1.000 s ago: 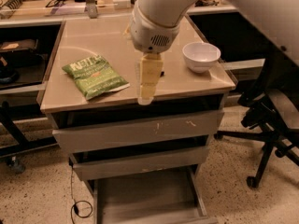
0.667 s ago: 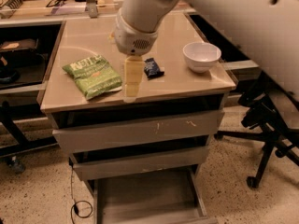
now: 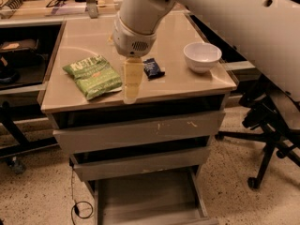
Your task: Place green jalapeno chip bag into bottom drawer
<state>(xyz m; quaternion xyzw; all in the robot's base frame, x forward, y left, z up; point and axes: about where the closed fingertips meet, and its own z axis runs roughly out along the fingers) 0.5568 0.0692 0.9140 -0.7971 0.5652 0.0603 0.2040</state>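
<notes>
The green jalapeno chip bag lies flat on the left part of the tan cabinet top. My gripper hangs from the white arm just right of the bag, its pale fingers pointing down over the top's front edge. It holds nothing that I can see. The bottom drawer is pulled out at floor level, its flat tray floor bare.
A small dark blue packet lies right of the gripper. A white bowl stands at the right of the top. Two shallower drawers sit slightly ajar. A black office chair stands to the right, a workbench to the left.
The arm and gripper have moved left across the cabinet top, from over the blue packet to right beside the green bag. The bag has not moved.
</notes>
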